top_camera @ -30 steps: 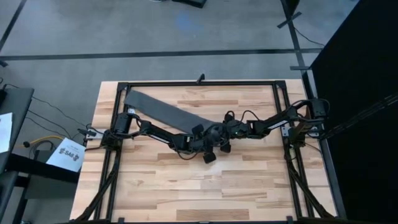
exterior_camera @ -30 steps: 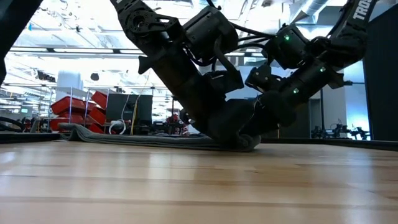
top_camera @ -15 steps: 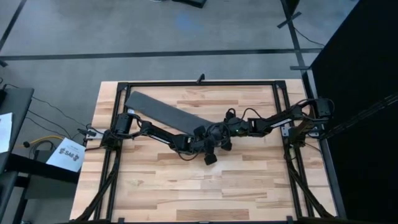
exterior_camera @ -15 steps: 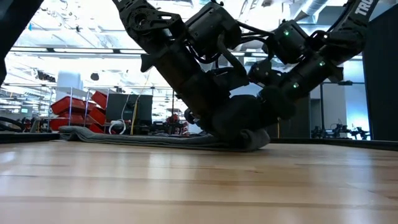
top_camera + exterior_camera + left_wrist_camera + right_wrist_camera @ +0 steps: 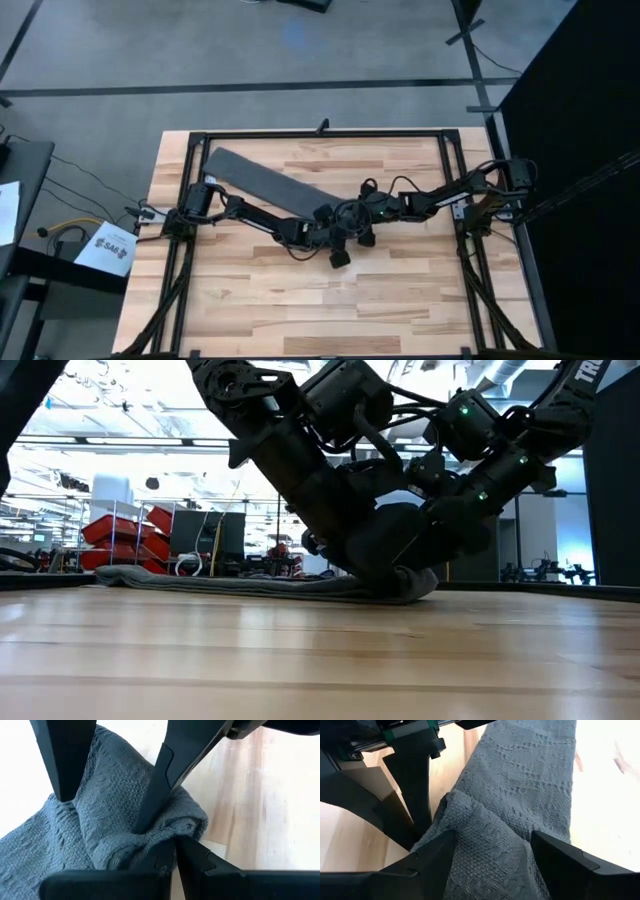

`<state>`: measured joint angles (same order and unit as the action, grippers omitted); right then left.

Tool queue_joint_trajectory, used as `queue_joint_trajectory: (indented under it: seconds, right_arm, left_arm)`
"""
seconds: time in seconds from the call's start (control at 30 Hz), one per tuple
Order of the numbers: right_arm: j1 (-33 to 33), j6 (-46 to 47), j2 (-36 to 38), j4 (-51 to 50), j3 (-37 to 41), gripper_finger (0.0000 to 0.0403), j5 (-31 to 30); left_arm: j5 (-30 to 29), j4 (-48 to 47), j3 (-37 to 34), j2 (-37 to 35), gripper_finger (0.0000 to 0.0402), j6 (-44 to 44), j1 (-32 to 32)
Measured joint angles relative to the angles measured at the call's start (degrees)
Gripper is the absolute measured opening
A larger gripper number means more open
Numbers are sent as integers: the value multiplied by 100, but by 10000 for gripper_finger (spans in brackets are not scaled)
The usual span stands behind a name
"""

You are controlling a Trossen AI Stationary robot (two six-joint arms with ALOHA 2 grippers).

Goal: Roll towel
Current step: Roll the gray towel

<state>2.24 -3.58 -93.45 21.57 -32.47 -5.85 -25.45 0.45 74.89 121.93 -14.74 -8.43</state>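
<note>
Lying as a long dark grey strip on the wooden bench (image 5: 400, 290), the towel (image 5: 262, 179) runs from the far left corner diagonally toward the middle, where its near end is bunched into a small roll (image 5: 410, 582). Both arms meet at that rolled end. The left tool (image 5: 325, 222) reaches in from the left side of the bench and the right tool (image 5: 352, 218) from the right side, the two almost touching each other over the cloth. In the right wrist view the right tool's fingers (image 5: 432, 857) stand apart with the raised fold of grey weave (image 5: 485, 845) between them. In the left wrist view the left tool's fingers (image 5: 192, 857) sit at the edge of the roll (image 5: 150, 840), but whether they are apart or pinched on the cloth I cannot tell; the other arm's two dark fingers (image 5: 165, 775) press down into the fabric just beyond.
</note>
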Motion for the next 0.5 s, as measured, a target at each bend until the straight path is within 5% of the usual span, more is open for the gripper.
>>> queue_joint_trajectory:
  seconds: [0.5]
  right_arm:
    - [7,134,-493,175,-17,255,707]
  left_arm:
    - [437,-397,24,-95,6,11,-128]
